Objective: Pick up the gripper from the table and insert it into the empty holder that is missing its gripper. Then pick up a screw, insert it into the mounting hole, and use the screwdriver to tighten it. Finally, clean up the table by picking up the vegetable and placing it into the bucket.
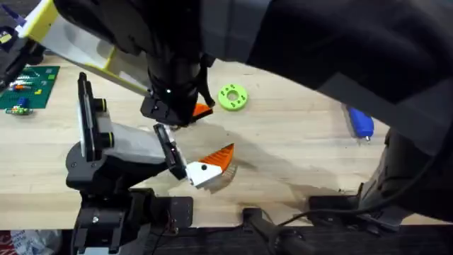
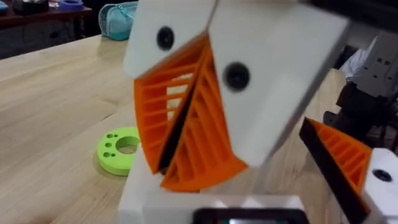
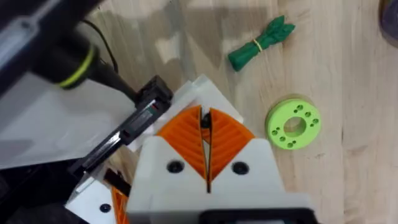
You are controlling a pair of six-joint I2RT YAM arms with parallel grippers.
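Green ring [image 1: 233,97] bears no legible writing.

Even bright light, soft shadows; near arms blur darkly overhead.

black arms, white grippers, orange ribbed pads [image 3: 230,140]

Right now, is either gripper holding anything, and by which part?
The right gripper holds a small black screw between the tips of its orange pads; the left gripper is open with nothing visible held.
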